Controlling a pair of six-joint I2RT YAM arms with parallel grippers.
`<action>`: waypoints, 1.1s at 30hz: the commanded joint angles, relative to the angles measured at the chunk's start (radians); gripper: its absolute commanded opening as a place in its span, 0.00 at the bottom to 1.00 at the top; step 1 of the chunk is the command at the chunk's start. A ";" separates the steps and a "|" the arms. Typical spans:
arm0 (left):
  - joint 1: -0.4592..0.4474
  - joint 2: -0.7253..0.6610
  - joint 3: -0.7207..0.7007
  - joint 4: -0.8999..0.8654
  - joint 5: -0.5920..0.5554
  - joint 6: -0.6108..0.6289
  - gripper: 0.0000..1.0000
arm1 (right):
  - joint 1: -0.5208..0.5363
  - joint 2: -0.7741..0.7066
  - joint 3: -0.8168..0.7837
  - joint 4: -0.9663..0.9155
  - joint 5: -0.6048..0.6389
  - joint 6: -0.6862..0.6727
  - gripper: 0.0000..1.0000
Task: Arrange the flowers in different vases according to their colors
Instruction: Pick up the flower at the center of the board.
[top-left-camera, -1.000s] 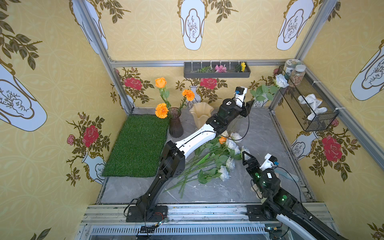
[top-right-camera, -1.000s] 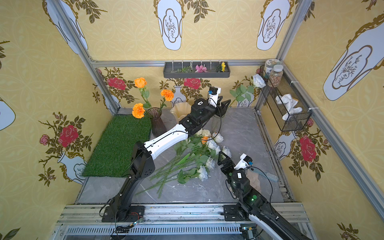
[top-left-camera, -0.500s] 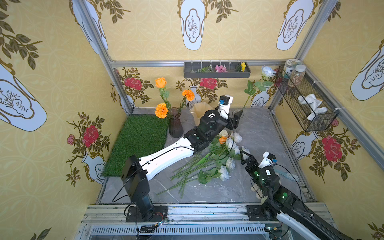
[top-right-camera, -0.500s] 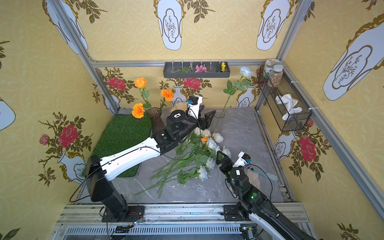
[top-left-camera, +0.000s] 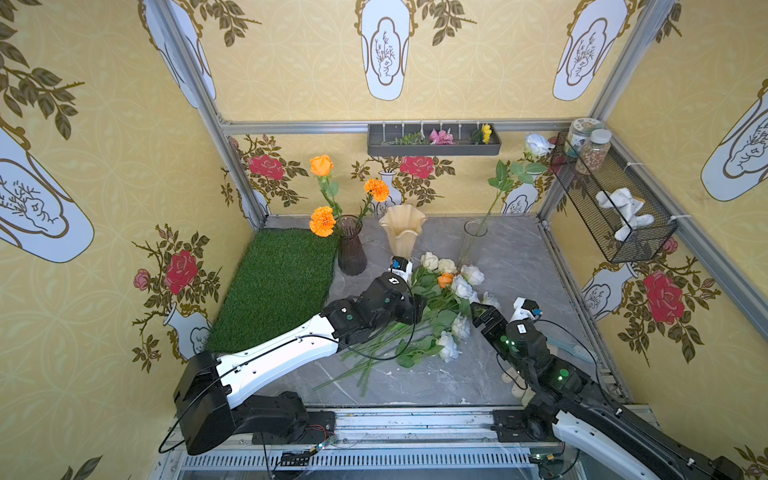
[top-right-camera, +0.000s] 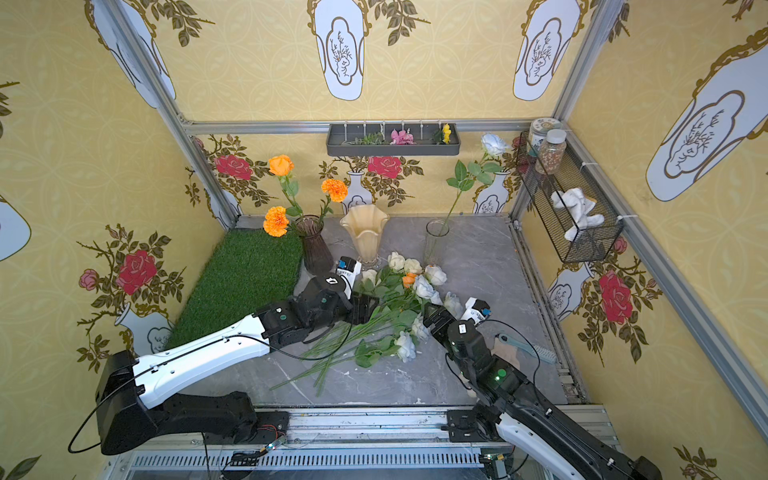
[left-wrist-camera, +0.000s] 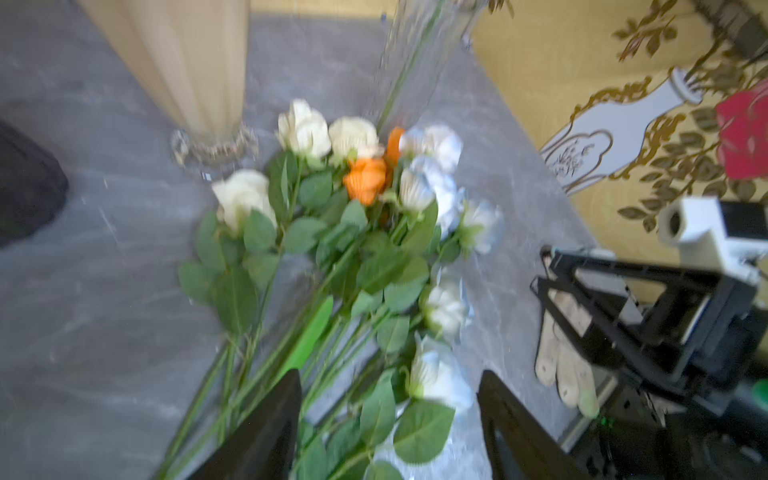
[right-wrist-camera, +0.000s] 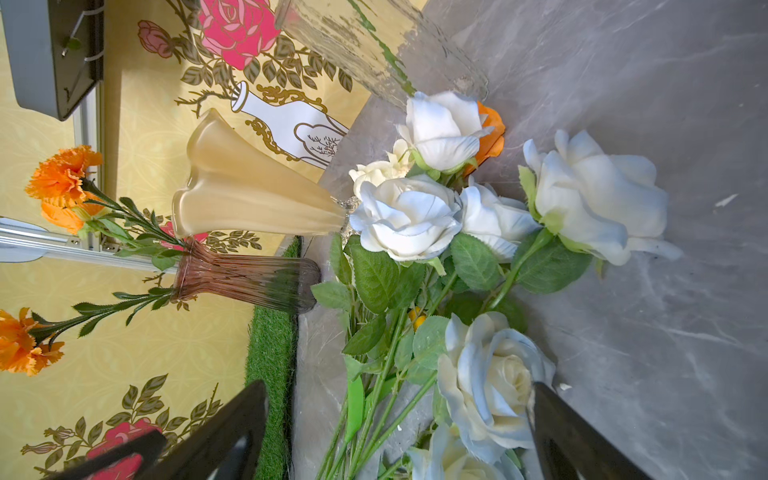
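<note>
Robot test cell, dressed up as homey flower corner. Bare aluminium frame holding up panels; printed wallpaper of vases and roses covering every wall. Grey marble-look table forming booth floor, fake grass mat lying along one side. Wall tray and wire basket with jars hanging as set dressing. Vases and artificial flowers serving as props. Two robot arms sitting on metal rail at front edge, cables trailing.

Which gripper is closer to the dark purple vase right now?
Left. The left gripper hovers over the loose stems, a little in front of the dark purple vase; the right gripper is farther off, by the blue-tinted roses.
</note>
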 joint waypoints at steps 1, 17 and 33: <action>-0.038 -0.013 -0.047 -0.085 0.067 -0.099 0.68 | 0.000 0.021 0.013 -0.006 -0.010 0.008 0.97; -0.008 0.067 -0.024 -0.209 -0.057 -0.135 0.64 | -0.002 0.078 0.026 -0.003 -0.047 0.010 0.97; 0.249 0.331 0.149 -0.178 0.229 -0.026 0.46 | -0.026 0.116 0.027 0.026 -0.079 0.001 0.97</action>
